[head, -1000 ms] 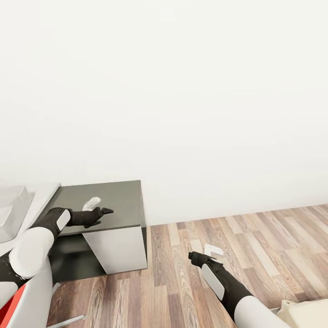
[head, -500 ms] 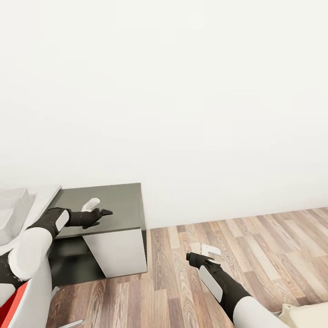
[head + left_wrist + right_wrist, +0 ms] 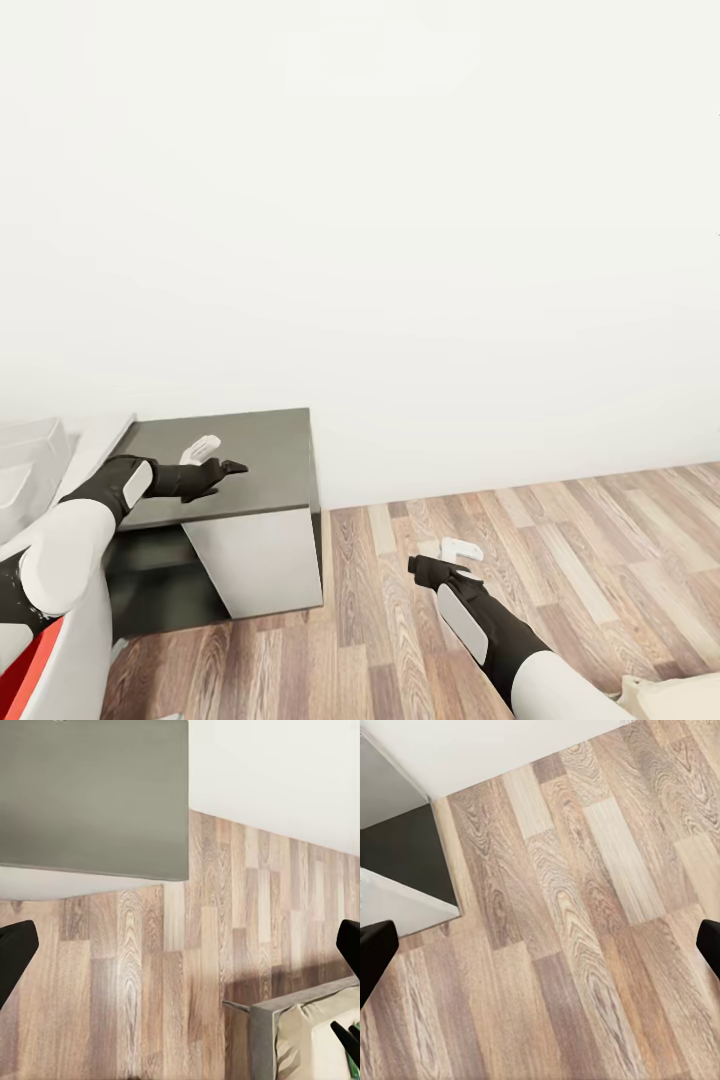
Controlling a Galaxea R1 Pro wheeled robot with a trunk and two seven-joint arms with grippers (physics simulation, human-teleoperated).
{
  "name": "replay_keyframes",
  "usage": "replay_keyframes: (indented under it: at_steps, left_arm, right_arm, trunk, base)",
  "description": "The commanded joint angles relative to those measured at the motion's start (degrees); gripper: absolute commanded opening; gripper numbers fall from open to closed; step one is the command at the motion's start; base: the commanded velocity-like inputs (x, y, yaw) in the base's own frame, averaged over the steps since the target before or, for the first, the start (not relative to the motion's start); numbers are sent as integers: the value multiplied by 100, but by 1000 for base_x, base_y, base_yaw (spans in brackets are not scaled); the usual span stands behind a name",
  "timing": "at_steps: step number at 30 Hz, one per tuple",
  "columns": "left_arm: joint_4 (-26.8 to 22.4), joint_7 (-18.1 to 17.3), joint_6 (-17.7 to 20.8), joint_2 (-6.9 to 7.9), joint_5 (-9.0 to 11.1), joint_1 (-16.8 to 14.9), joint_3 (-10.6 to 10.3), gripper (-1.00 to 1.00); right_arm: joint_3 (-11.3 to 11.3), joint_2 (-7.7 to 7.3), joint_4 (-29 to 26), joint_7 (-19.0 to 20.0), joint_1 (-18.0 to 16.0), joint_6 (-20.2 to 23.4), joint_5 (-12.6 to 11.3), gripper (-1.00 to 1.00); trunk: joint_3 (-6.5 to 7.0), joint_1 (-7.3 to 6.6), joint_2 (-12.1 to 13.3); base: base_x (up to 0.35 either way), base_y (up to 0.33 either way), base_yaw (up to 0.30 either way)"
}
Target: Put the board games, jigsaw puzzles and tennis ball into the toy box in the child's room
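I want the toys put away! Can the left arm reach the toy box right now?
Probably yes. The left gripper hangs open over the dark unit, and the toy box sits close by on the table, with nothing between them.

Count, head view: two arms, two grippers — left gripper (image 3: 212, 456), right gripper (image 3: 448, 558). One low dark grey unit (image 3: 250, 455) with one white panel. One light grey toy box (image 3: 22, 462), partly cut off. One bed corner (image 3: 680, 695).
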Motion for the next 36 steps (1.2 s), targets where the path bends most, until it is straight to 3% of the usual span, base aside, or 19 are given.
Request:
replay_keyframes:
  at_steps: [1,24,36]
  left_arm:
    - [-6,-35,29,-5,-61,-3,46,100]
    - [-6,-35,5,6,-61,-1,47,100]
    - [-6,-41,5,9,-61,1,53,100]
  right_arm:
    - [34,-6,-10,-49,-6,17,-38,100]
    - [41,1,-9,-36,-6,21,-57,100]
    - [45,29,-9,-33,-6,21,-52,100]
  trunk:
    - [-6,4,-12]
    - [23,4,-12]
    - [111,4,-12]
  base:
    - [0,0,-49]
    - [0,0,-94]
    - [0,0,-63]
